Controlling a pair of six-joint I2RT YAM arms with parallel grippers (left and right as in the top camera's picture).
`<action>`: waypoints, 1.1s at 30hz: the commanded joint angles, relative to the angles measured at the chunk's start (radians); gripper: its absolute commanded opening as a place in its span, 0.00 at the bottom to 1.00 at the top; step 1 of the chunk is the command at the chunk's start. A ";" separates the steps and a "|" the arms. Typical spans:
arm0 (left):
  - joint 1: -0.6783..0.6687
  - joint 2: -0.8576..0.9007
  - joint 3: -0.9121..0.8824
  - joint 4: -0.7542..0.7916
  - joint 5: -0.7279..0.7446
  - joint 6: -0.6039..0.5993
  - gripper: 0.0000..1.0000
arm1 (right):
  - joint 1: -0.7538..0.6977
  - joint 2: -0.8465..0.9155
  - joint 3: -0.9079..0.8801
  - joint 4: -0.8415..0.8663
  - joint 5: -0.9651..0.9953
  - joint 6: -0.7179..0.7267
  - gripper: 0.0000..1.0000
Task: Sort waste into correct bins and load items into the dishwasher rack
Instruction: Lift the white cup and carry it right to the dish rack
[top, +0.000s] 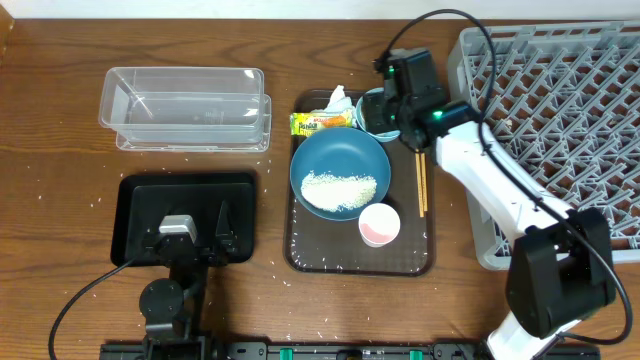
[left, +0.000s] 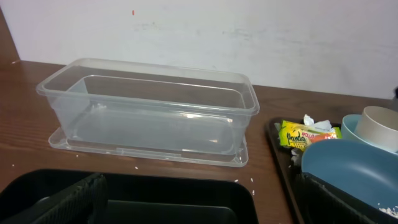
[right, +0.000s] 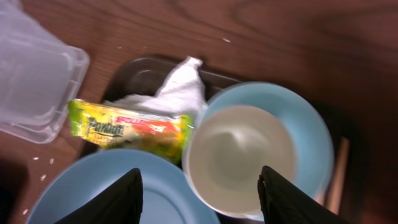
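The dark-blue dish (top: 340, 160) holds white rice (top: 338, 190) on the brown serving tray (top: 300, 255). The white cup with pink inside (top: 380, 224) stands in front of it. The snack wrapper (top: 320, 122) and the tissue (top: 338, 98) lie at the tray's back. The light-blue bowl (right: 308, 124) holds a pale cup (right: 239, 152). My right gripper (right: 202, 196) hovers open above this cup, also in the overhead view (top: 392, 112). The chopsticks (top: 422, 180) lie on the tray's right. My left gripper (top: 188, 238) is open and empty over the black tray (top: 135, 205).
The clear tub (top: 185, 105) stands at the back left, also in the left wrist view (left: 149, 106). The grey rack (top: 560, 110) fills the right side. Loose rice grains are scattered on the table round both trays.
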 joint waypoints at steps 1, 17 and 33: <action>-0.004 -0.006 -0.027 -0.018 -0.001 0.010 0.98 | 0.035 0.032 0.004 0.025 0.062 -0.049 0.57; -0.004 -0.006 -0.027 -0.018 0.000 0.010 0.98 | 0.122 0.162 0.005 0.056 0.275 -0.048 0.46; -0.004 -0.006 -0.027 -0.018 0.000 0.010 0.98 | 0.135 0.147 0.010 0.062 0.327 -0.048 0.04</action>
